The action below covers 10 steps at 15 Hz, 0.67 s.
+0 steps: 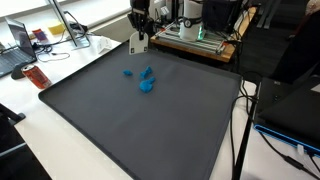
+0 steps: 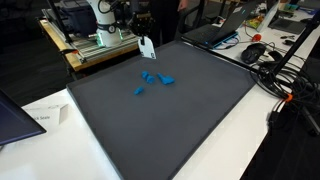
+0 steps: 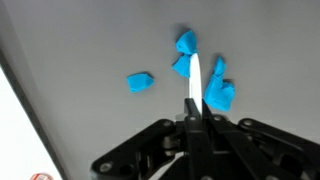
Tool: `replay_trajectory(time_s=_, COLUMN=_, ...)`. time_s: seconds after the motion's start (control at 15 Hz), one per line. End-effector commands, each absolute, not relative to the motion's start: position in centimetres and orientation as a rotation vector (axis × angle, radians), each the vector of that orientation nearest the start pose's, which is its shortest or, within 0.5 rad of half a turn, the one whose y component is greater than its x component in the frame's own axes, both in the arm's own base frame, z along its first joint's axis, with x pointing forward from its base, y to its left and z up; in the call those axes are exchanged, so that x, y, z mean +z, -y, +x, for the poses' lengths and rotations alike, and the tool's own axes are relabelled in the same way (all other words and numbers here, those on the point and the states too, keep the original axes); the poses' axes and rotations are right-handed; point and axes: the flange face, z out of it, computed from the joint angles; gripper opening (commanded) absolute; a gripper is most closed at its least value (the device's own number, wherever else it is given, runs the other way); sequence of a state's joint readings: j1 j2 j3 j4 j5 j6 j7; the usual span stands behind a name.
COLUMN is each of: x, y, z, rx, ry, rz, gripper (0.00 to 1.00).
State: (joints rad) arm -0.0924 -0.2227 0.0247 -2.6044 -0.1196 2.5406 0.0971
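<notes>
- The tool [image 1: 141, 32] is clenched on a thin white card [image 1: 138, 44], which hangs edge-down from it. In the wrist view the card [image 3: 194, 82] runs straight out from between the jaws.
- The card sits above the blue scraps [image 1: 145, 80], on the robot's side of them and apart from them. Its lower edge touches nothing.
- The scraps lie loose on a dark mat [image 1: 130, 130] spread over the desk [image 1: 40, 140]. One scrap [image 3: 140, 82] lies a little apart from the others.
- A firm pinch seems to matter most, since a thin sheet can twist or slip when its edge meets resistance.
- Any move near the scraps is best made slowly with the card's edge level, because such light bits probably scatter easily.
</notes>
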Motion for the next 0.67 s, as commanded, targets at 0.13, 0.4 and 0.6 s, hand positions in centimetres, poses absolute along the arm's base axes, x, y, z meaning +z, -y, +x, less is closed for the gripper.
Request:
replay_trajectory(time_s=0.13, x=37.5, y=-0.4, z=44.2, rx=-0.106, ry=-0.205, rz=-3.355, gripper=0.01)
replay_trajectory(time_s=0.4, x=38.6, y=-1.9, z=45.2, rx=0.093, ry=-0.128, rz=-3.38, gripper=0.01)
replay_trajectory(time_s=0.6, x=39.2, y=-2.3, z=45.6, rx=0.232, ry=-0.003, rz=-3.358, gripper=0.01)
